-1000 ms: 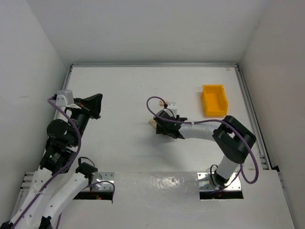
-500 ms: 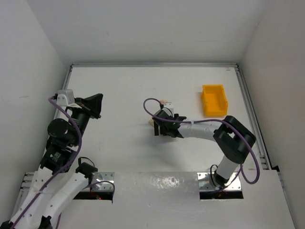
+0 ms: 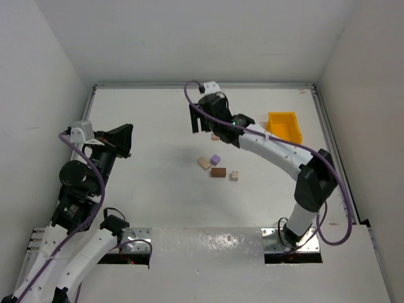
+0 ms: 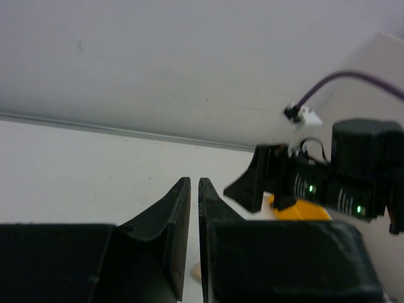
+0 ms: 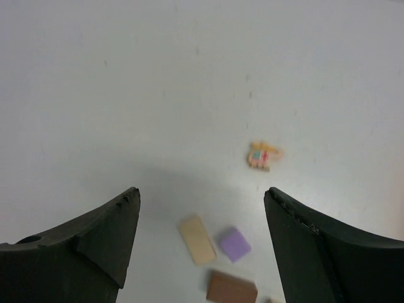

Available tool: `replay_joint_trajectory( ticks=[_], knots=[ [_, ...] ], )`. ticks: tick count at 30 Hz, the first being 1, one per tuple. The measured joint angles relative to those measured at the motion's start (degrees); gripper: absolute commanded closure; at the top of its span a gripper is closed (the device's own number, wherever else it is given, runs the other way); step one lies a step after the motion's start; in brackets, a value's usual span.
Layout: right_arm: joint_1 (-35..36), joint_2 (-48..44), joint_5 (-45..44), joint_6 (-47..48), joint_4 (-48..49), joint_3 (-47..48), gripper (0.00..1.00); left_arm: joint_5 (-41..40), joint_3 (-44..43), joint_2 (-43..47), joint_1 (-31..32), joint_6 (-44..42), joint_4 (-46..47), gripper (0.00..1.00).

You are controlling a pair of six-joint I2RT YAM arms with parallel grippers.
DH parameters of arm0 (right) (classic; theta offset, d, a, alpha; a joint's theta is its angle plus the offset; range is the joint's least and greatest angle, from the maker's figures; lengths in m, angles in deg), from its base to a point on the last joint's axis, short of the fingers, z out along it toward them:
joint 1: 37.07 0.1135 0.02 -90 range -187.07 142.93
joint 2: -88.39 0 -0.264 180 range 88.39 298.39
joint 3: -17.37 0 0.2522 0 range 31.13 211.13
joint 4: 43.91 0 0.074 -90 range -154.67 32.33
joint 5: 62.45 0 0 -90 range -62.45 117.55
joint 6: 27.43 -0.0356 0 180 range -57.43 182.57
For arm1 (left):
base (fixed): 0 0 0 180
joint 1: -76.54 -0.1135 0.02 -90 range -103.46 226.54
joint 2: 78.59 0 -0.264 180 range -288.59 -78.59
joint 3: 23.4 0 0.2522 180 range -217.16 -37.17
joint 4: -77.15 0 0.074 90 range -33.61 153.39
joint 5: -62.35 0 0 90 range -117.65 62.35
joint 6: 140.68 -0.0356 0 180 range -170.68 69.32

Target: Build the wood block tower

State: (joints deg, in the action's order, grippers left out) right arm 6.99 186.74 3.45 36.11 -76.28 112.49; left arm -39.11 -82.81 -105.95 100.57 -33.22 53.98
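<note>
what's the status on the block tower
Right gripper open, empty, raised near the blocks. Left gripper nearly shut, empty. All lie loose on the table, none stacked. Yellow bin well off to one side.

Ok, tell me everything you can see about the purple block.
The purple block is a small piece with a roughly square top, matte like painted wood. It lies flat on the white table, unstacked, in a loose cluster: the tan block is beside it and the brown block is just nearer the arms. The right wrist view shows narrow gaps to both, so only the table touches it.
</note>
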Motion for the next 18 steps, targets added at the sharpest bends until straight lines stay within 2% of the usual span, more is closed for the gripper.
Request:
replay_joint_trajectory(
  ticks=[4, 14, 18],
  knots=[
    [-3.52, 4.17, 1.86, 1.46, 0.46, 10.03, 0.22, -0.96, 0.0, -1.11, 0.31, -0.02, -0.02, 0.91],
    [-4.92, 4.81, 6.91, 0.33, -2.75, 10.6, 0.23, -3.28, 0.02, -2.45, 0.39, -0.5, -0.66, 0.92],
    [-6.99, 4.83, 12.35, -2.56, -2.97, 11.23, 0.24, -3.34, 0.02, -3.34, 0.39, -0.61, -0.52, 0.92]
  ],
)
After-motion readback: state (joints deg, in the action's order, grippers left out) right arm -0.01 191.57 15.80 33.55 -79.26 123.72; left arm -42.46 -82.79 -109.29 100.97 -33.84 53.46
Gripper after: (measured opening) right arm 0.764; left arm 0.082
